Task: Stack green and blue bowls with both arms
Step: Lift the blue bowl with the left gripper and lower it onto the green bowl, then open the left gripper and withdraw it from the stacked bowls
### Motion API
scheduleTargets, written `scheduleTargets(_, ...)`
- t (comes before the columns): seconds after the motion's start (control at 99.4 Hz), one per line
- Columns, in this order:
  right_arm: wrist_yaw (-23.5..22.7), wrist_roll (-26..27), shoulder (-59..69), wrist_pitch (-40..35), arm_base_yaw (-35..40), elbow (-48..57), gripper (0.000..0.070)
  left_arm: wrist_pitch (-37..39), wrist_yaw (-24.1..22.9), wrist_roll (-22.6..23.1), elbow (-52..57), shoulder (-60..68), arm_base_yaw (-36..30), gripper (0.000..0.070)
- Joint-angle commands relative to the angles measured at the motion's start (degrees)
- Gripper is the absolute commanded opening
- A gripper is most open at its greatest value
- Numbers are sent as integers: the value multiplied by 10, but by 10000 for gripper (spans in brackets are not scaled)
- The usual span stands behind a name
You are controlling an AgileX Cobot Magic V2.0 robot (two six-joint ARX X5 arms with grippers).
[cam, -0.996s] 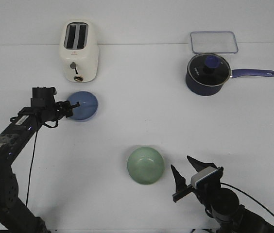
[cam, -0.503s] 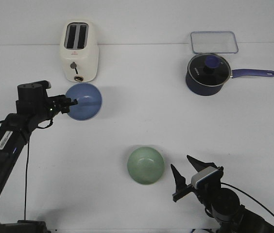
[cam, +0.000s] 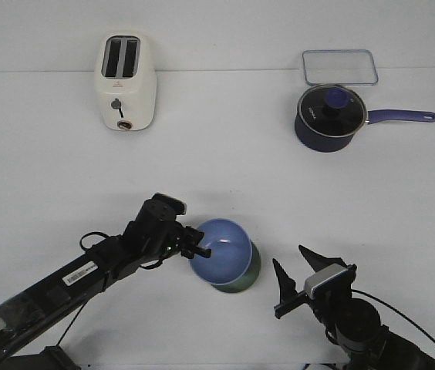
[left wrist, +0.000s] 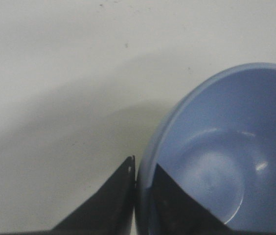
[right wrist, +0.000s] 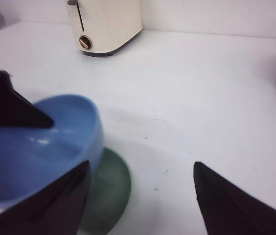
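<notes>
My left gripper [cam: 200,248] is shut on the rim of the periwinkle blue bowl [cam: 221,252], one finger inside and one outside, as the left wrist view shows [left wrist: 142,174]. It holds the blue bowl [left wrist: 226,147] tilted just over the pale green bowl [cam: 250,274], which is mostly covered; only its right edge shows. In the right wrist view the blue bowl [right wrist: 40,147] hangs above the green bowl [right wrist: 111,191]. My right gripper [cam: 295,276] is open and empty, above the table just right of both bowls [right wrist: 140,171].
A cream toaster [cam: 125,81] stands at the back left. A dark navy saucepan with glass lid [cam: 329,117] and a clear flat container [cam: 339,66] sit at the back right.
My left arm has carried the blue bowl from beside the toaster forward and to the right, to just over the green bowl. The right arm has not moved.
</notes>
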Motion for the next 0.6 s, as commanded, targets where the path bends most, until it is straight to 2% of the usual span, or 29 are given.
scheduleTargets(0.0,0,3,2,8,7,4,438,17,-7,-14,10,21,-15,9)
scheduleTargets(0.121,0,3,2,8,7,4,438,30,-7,-19,10,39,-26,12)
scheduleTargets(0.181,0,3,2,8,7,4,438,35,-7,-19,10,41,-27,37)
scheduleTargets(0.211,0,3,2,8,7,4,438,36,-7,-19,10,41,-28,86)
scheduleTargets(0.292,0,3,2,8,7,4,438,38,-7,-21,12,40,-28,273)
scheduleTargets(0.352,0,3,2,8,7,4,439,38,-7,-21,12,37,-27,344)
scheduleTargets(0.594,0,3,2,8,7,4,439,21,-18,10,13,-57,-10,345)
